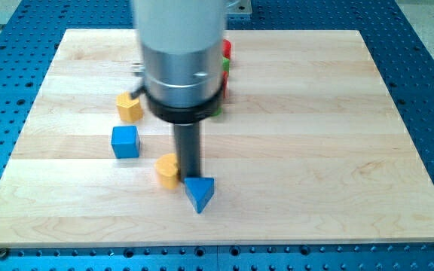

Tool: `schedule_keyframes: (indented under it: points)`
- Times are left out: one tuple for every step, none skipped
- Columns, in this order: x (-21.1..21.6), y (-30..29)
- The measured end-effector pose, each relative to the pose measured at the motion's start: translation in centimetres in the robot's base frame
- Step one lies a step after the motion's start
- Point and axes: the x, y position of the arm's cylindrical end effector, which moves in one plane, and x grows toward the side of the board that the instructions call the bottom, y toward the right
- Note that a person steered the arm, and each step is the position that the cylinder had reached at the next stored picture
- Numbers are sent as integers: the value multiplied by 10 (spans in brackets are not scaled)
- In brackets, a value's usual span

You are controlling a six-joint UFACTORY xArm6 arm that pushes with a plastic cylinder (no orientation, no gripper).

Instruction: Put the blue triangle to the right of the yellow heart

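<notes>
The blue triangle lies near the view's bottom centre of the wooden board. The yellow heart sits just up and left of it, almost touching. My tip comes down right at the triangle's upper edge, between the heart and the triangle, against the heart's right side. The arm's wide grey and black body hangs over the board's top centre and hides what is under it.
A blue cube lies left of the heart. A second yellow block lies above the cube. Red and green blocks peek out from behind the arm's right side. A blue perforated table surrounds the board.
</notes>
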Motion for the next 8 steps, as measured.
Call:
schedule_keyframes:
  points:
    - [0,-29]
    - [0,-65]
    - [-6,-16]
    - [-3,72]
    - [53,61]
    - [53,11]
    - [50,38]
    - [16,41]
